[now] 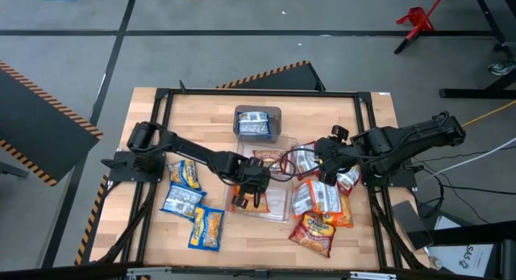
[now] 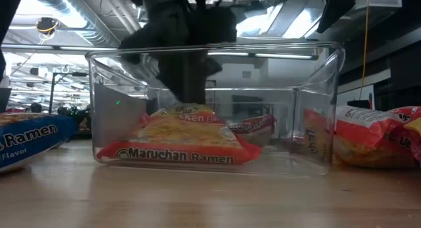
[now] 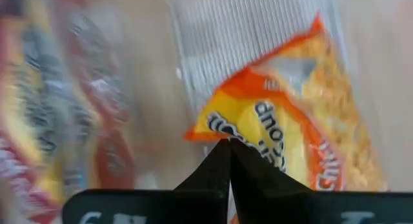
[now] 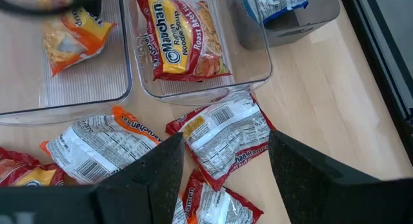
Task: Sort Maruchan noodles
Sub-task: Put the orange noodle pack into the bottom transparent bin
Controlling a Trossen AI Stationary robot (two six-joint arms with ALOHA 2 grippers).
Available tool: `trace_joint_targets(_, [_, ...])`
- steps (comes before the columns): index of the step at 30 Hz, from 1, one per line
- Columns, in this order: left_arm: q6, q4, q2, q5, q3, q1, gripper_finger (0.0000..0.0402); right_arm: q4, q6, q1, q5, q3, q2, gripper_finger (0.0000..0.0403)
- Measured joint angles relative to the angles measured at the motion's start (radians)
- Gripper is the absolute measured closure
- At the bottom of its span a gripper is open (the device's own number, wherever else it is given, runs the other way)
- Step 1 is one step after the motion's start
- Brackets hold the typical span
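My left gripper [image 1: 248, 191] reaches down into the near clear bin [image 2: 316, 110] and is shut on an orange Maruchan packet [image 2: 181, 139]. That packet also shows in the right wrist view [image 4: 71, 33]. My right gripper [image 4: 226, 146] is open and hovers over a red-and-silver packet [image 4: 222, 130], which lies printed side down on the table to the right of the bins. The middle bin [image 4: 258, 69] holds a red packet [image 4: 181, 37] lying flat. A blue packet [image 1: 256, 123] lies in the far bin. My left gripper comes from above, pointing down, and its shut fingers [image 3: 219, 166] meet the orange packet at an edge near one corner [image 3: 222, 130]. The fingers themselves hide the exact pinch. The packet's near long edge [image 2: 174, 156] rests on the bin's floor.
Three blue-and-yellow packets [image 1: 187, 201] lie loose on the table's left side. A heap of orange and red-and-silver packets [image 1: 322, 203] lies on the right, under and near my right arm. The two clear bins and the grey far bin stand in a row at the table's middle. A black frame [image 1: 161, 102] edges the table.
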Motion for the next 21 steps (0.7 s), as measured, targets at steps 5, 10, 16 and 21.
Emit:
trace_joint_targets(5, [-0.049, 0.02, -0.074, -0.003, 0.0, -0.003, 0.0398, 0.0, 0.0, 0.0, 0.0, 0.0, 0.0, 0.0191])
trace_joint_targets(10, [-0.077, -0.002, -0.136, 0.038, 0.001, -0.014, 0.04, 0.0, 0.001, 0.0, 0.008, 0.0, 0.0, 0.0191])
trace_joint_targets(16, [-0.073, 0.008, -0.108, 0.039, 0.001, -0.033, 0.0401, 0.002, 0.002, 0.0, 0.008, 0.0, 0.0, 0.0191])
trace_joint_targets(21, [-0.07, -0.008, -0.046, 0.013, 0.0, -0.027, 0.0401, 0.002, 0.003, 0.0, 0.008, 0.0, 0.0, 0.0191])
